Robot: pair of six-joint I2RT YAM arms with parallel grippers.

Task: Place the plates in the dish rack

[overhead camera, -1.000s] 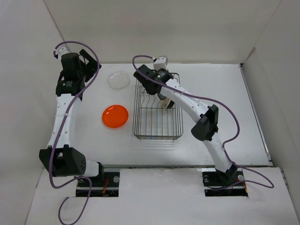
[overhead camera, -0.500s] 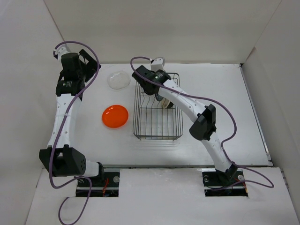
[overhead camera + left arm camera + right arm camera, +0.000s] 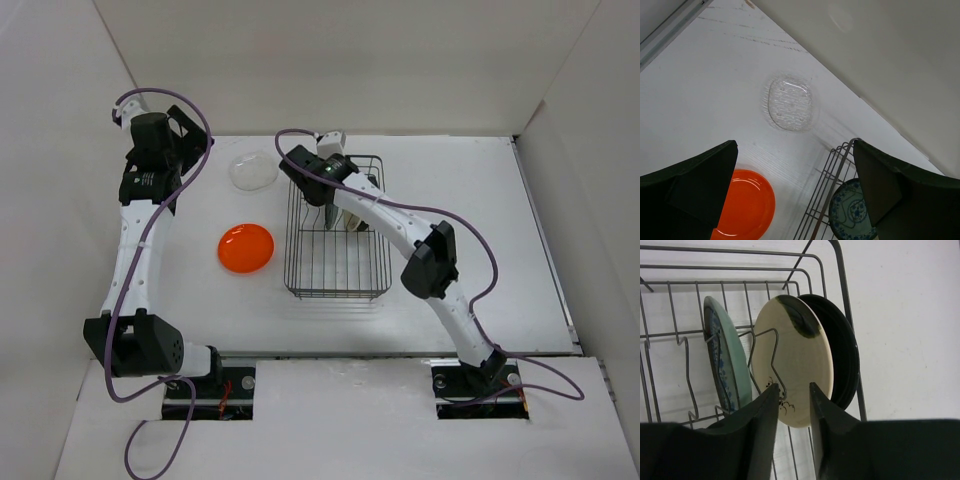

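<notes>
Standing on edge in dish rack point(image 3: 335, 262), three plates point(image 3: 800, 355), orange plate point(image 3: 246, 248) well left.

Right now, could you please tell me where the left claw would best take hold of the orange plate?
Probably by its raised rim, on the edge facing away from the dish rack. The orange plate lies flat, face up, so the left claw would come down from above, one finger inside the rim, one outside.
</notes>
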